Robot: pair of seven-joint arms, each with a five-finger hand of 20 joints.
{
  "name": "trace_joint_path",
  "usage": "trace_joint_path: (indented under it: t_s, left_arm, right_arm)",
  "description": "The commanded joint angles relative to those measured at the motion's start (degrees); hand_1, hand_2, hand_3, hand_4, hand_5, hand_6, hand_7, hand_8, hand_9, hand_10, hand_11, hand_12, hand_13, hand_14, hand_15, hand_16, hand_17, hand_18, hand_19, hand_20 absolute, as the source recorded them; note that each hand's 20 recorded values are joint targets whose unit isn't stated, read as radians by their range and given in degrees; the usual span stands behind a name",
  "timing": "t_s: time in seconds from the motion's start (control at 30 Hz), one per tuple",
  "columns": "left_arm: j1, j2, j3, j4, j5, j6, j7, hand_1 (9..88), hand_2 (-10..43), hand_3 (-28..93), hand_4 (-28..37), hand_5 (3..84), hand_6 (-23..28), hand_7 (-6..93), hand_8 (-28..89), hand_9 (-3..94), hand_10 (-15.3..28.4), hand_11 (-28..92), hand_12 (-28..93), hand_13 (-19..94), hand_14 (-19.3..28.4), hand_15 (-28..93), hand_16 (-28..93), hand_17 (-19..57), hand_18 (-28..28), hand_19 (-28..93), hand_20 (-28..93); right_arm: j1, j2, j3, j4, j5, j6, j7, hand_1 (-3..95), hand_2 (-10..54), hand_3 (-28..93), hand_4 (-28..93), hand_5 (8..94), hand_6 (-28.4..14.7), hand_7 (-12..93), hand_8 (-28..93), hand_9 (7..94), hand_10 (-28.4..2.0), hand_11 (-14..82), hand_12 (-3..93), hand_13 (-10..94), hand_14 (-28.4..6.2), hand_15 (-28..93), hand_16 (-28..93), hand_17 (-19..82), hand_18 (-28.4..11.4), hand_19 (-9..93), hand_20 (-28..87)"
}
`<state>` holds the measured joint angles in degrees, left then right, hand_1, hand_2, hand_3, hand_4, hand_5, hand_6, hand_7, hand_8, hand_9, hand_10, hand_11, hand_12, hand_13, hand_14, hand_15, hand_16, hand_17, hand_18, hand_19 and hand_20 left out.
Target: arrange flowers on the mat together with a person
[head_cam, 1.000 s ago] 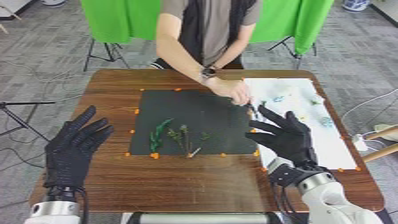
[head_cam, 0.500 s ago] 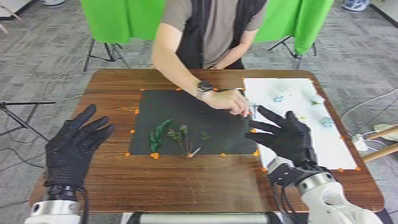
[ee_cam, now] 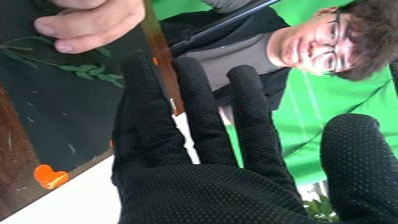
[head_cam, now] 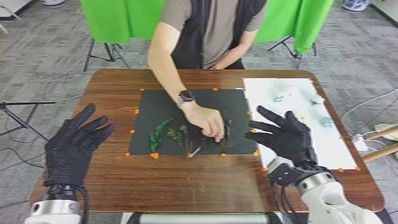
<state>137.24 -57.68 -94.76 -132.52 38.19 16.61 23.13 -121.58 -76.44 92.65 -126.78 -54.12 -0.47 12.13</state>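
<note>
A brown table (head_cam: 178, 182) has a black mat (head_cam: 160, 107) with green stems on it, next to a white sheet (head_cam: 318, 147).
The robot's left hand (head_cam: 71, 156) and right hand (head_cam: 289, 142) are open and empty. The person's hand (head_cam: 204, 121) is in the way, near the leafy sprig (head_cam: 228, 130) on the mat. I'd let it move off, then softly pinch the pale blue flower (head_cam: 327, 122) and lay it down without bumping the stems.
</note>
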Motion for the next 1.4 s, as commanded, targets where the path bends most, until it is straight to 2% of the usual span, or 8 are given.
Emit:
trace_joint_path:
  t_s: [0.03,0.17,0.37,0.67,0.8,0.93,1.07,1.4]
  left_arm:
    - [0.45,0.42,0.39,-0.18,-0.6,1.06,0.55,18.8,9.2,76,-28.3,36.9,9.7,11.3,-9,38.6,22.5,26,11,31,28.4,52,-11,-1.4,28.4,76,-25]
    - [0.05,0.47,0.57,-0.04,-0.62,0.98,0.39,18.9,9.2,76,-28.3,37.0,9.7,11.3,-9,38.5,22.5,26,11,31,28.4,52,-11,-2.1,28.4,75,-25]
    - [-0.38,1.11,1.13,0.08,-0.93,1.26,1.1,19.0,9.1,76,-28.3,37.0,9.9,11.3,-9,38.5,22.5,26,11,31,28.4,52,-11,-2.6,28.4,75,-24]
    - [-1.13,1.31,1.58,0.18,-0.84,1.13,0.72,19.1,9.1,76,-28.3,36.9,9.8,11.5,-9,38.5,22.5,26,11,31,28.4,52,-11,-2.8,28.4,74,-23]
    - [-1.02,1.46,1.6,0.06,-0.74,1.16,0.56,19.1,9.1,76,-28.3,36.9,9.8,11.5,-9,38.5,22.5,26,11,30,28.4,52,-11,-2.9,28.4,74,-22]
    - [-0.97,1.91,1.82,-0.05,-1.07,1.58,1.35,19.2,9.2,76,-28.3,37.0,9.8,11.4,-9,38.5,22.5,26,11,30,28.4,52,-11,-3.1,28.4,73,-22]
    - [-1.17,2.02,2.03,-0.08,-1.17,1.81,1.26,19.3,9.2,76,-28.3,37.0,9.8,11.4,-9,38.5,22.4,26,11,30,28.4,52,-11,-3.2,28.4,73,-21]
    - [-1.39,1.95,2.05,-0.26,-1.13,2.04,0.38,19.8,9.2,76,-28.3,37.1,10.0,11.4,-9,38.5,22.5,27,11,30,28.4,52,-11,-3.6,28.4,72,-21]
  right_arm:
    - [-0.13,-0.34,-0.15,-0.25,-0.27,-0.27,-0.19,0.4,25.7,78,-28,46.1,-1.7,10,-12,50.5,-19.4,13.6,10.9,38,-25.5,39,10,1,-20.7,45,17]
    - [0.03,0.45,-0.77,-0.34,-1.42,1.87,-0.99,1.7,24.3,79,-28,46.7,-2.0,10,-12,51.3,-19.6,14.1,11.1,39,-25.2,41,10,1,-20.7,46,18]
    - [1.97,3.57,-2.65,-0.55,-8.38,10.51,0.31,7.4,18.7,82,-28,47.1,-2.1,11,-13,56.7,-20.3,21.3,11.8,45,-24.3,56,6,5,-21.5,53,19]
    - [7.67,9.1,-4.64,-0.67,-30.2,18.4,11.48,16.9,9.9,84,-28,47.8,-1.4,14,-14,61.2,-19.9,31.3,12.8,53,-21.6,67,5,11,-23.0,63,19]
    - [14.14,12.99,-9.69,1.43,-44.93,21.08,21.74,19.9,7.7,84,-28,48.0,-1.0,14,-14,62.3,-19.2,33.2,12.7,56,-20.1,67,5,13,-23.0,66,18]
    - [19.18,15.81,-14.43,4.4,-62.06,19.56,30.74,23.3,4.6,83,-28,47.8,-0.4,15,-14,64.0,-18.4,34.1,12.5,59,-18.6,66,5,15,-23.1,67,17]
    - [24.75,17.04,-18.76,8.43,-72.47,15.9,36.67,28.1,-1.9,84,-28,48.1,-0.5,15,-14,66.5,-16.2,36.1,13.0,63,-15.1,65,5,16,-22.8,68,14]
    - [32.75,17.56,-25.98,16.58,-84.56,9.14,43.45,32.4,-6.5,82,-28,47.3,-0.2,15,-14,68.6,-15.5,34.9,13.6,66,-13.2,63,7,18,-22.5,70,12]
